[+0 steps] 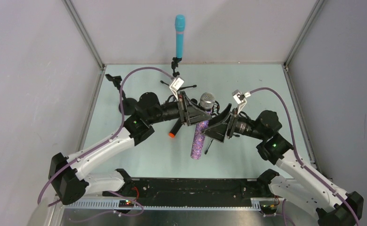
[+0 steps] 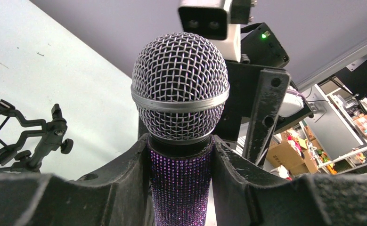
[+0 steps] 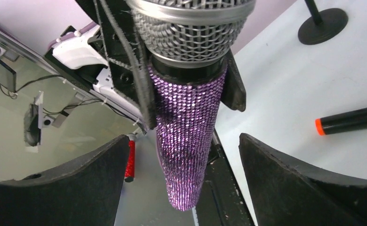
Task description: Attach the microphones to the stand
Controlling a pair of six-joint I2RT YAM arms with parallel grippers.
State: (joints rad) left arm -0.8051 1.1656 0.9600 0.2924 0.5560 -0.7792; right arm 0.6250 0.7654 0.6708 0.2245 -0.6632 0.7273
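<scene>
Pale green tabletop (image 1: 125, 155), walled by grey-white panels (image 1: 30, 70), is shared by everything in view. At its far edge a black tripod stand (image 1: 175, 66) is seen with the turquoise-blue stick microphone (image 1: 179, 35) seated upright in its clip, so one of the three is judged done. Two are left. The purple glitter microphone with a silver mesh head (image 1: 202, 127) is held off the table near the middle, head up and tail slanting down toward the near edge. The black stick microphone with an orange end (image 1: 174, 131) lies on the surface just to its left, not gripped by anything. In the left wrist view a second black holder with an unfilled clip (image 2: 49, 136) is seen off to the left; a round black base (image 3: 322, 26) shows in the right wrist view.

Both arms are reached inward from the near corners, elbows bowed outward, wrists turned to face one another over the table's centre. The left gripper (image 1: 195, 110) is clamped on the purple microphone's neck, just below the mesh head — its fingers (image 2: 125, 183) are pressed against both sides. The right gripper (image 1: 219, 123) is set lower, around the glitter body, with its fingers (image 3: 77, 188) spread and clear gaps on either side — nothing is touched by it.
</scene>
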